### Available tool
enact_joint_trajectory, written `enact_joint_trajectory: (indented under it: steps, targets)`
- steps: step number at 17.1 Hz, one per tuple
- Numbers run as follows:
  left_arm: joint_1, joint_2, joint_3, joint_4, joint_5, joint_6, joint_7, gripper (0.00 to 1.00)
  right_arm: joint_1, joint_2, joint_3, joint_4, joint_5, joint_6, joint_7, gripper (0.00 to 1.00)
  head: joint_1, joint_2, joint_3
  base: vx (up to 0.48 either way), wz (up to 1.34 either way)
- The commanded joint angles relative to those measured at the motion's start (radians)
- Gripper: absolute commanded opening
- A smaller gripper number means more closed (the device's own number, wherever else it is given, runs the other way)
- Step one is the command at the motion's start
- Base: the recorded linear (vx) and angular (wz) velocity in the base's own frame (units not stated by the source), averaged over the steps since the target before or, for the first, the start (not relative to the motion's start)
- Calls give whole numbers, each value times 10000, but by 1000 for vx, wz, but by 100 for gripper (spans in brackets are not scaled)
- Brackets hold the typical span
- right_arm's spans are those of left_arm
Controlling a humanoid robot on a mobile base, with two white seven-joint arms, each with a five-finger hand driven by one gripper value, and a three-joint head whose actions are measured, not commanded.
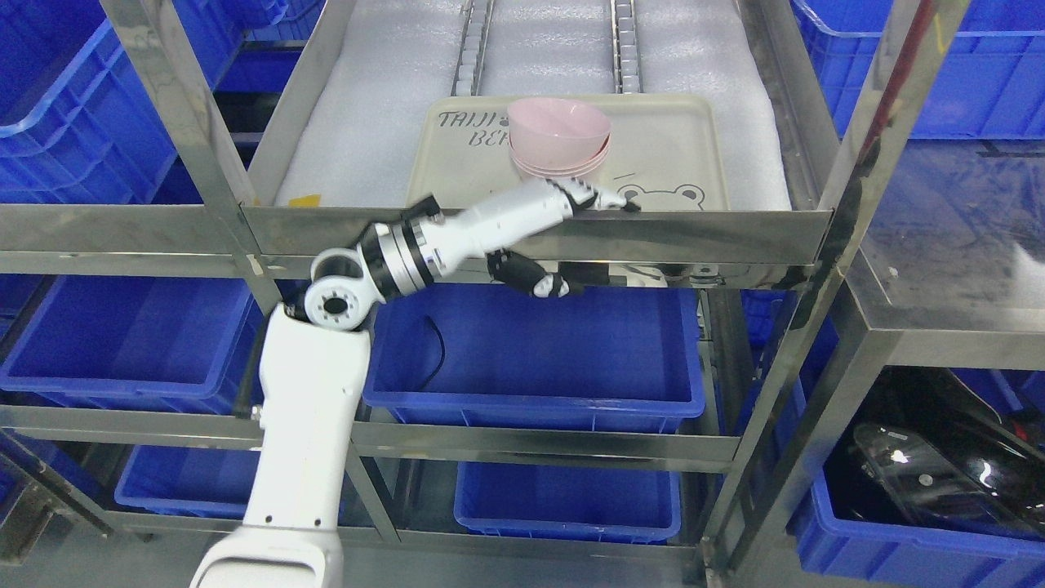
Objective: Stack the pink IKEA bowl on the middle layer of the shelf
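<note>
A stack of pink bowls (560,139) stands on a beige tray (678,151) on the foam-lined shelf layer. The top bowl sits slightly tilted in the ones beneath it. My left arm comes up from the lower left and its hand (608,200) lies over the shelf's steel front lip (735,233), just in front of and below the stack. The fingers (629,205) are stretched out toward the right and hold nothing; they are a short way from the bowls. A dark part of the hand shows in front of the lip below.
Slanted steel posts (188,122) (857,163) frame the shelf opening on both sides. Roller rails (624,49) run back over the white foam. Blue bins (531,351) fill the lower layers and both sides. A dark shiny object (939,465) lies at lower right.
</note>
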Motion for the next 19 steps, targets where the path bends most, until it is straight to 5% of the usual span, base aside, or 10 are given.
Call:
enact_joint_trajectory:
  steps: [1, 6, 10, 19]
  targets:
    - [3893, 173, -2070, -1245, 978, 14, -225, 88, 215, -175, 0, -174, 0, 8, 6, 100, 0, 0, 0, 0, 0]
    - [4789, 173, -1626, -1060, 1468, 14, 675, 90, 215, -175, 0, -174, 0, 8, 6, 100, 0, 0, 0, 40, -83]
    - [3642, 173, -1411, -1106, 1484, 14, 3575, 90, 215, -175, 0, -174, 0, 8, 6, 100, 0, 0, 0, 77, -15]
    - [1247, 173, -983, -1628, 1484, 14, 5866, 90, 215, -175, 0, -174, 0, 8, 6, 100, 0, -1, 0, 24, -26]
